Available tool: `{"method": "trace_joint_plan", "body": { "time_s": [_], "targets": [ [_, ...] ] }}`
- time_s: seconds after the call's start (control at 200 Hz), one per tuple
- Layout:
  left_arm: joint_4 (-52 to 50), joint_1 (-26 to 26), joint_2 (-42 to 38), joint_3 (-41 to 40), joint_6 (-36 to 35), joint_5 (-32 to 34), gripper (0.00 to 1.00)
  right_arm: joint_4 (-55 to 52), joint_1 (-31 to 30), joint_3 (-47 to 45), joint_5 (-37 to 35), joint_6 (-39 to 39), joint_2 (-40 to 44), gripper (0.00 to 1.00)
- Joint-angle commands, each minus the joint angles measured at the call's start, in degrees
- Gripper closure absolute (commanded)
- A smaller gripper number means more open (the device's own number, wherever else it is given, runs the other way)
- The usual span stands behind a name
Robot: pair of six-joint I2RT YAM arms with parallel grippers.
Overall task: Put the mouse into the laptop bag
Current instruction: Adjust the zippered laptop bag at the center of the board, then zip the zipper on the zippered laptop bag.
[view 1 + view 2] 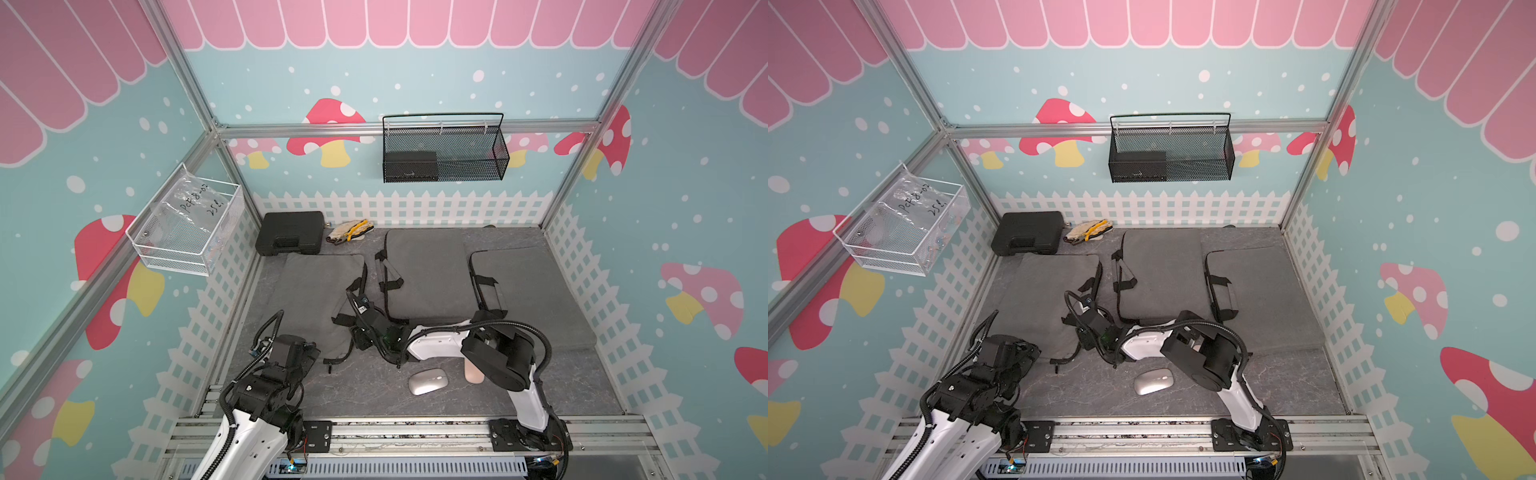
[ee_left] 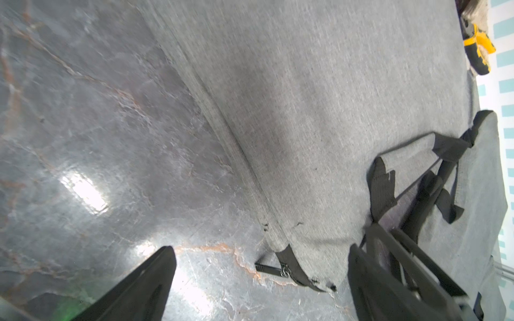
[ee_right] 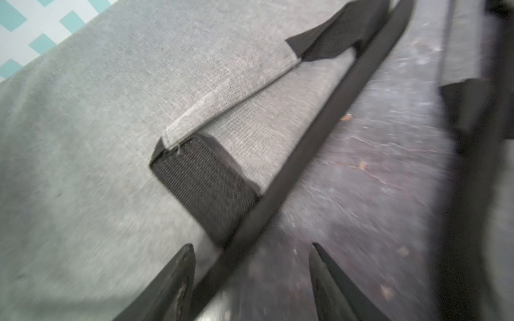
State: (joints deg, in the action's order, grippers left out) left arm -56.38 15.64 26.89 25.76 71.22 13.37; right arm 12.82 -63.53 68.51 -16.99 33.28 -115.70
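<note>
well, the silver mouse (image 1: 428, 381) lies on the near table (image 1: 365, 399), likely light, hard and slick: pinch its flanks. right gripper (image 3: 250, 247) gapes empty over the edge of a laptop bag (image 3: 111, 139); left gripper (image 2: 261, 250) gapes too.

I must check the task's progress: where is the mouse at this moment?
In both top views the silver mouse lies on the bare tabletop near the front edge, just in front of the right arm's white forearm.
</note>
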Motion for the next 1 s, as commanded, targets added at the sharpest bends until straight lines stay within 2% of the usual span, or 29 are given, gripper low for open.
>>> {"method": "trace_joint_plan", "body": {
  "time_s": [0.0,0.15,0.245,0.375,0.83,0.996],
  "targets": [
    [-1.3,-0.7,-0.3,0.0,1.6,4.0,0.00,-3.0,-4.7,-2.2,-6.0,0.8,6.3,0.32],
    [-0.8,-1.5,0.2,-0.9,1.7,4.2,0.00,-0.8,-11.6,-6.6,-10.6,5.4,9.8,0.33],
    [-0.3,-2.2,0.2,-1.4,1.6,3.5,0.00,0.2,-15.0,-5.8,-10.6,8.4,7.3,0.38],
    [0.2,-2.8,-0.1,-1.8,1.0,2.7,0.00,1.3,-17.6,-2.8,-10.6,11.0,-0.5,0.45],
    [2.0,-4.9,0.0,-3.3,0.0,1.1,0.00,1.3,-18.2,5.6,-7.6,12.2,-11.4,0.50],
    [2.8,-5.4,0.4,-3.5,0.0,0.1,0.00,0.7,-18.1,7.1,-9.0,12.6,-13.8,0.51]
  ]
}}
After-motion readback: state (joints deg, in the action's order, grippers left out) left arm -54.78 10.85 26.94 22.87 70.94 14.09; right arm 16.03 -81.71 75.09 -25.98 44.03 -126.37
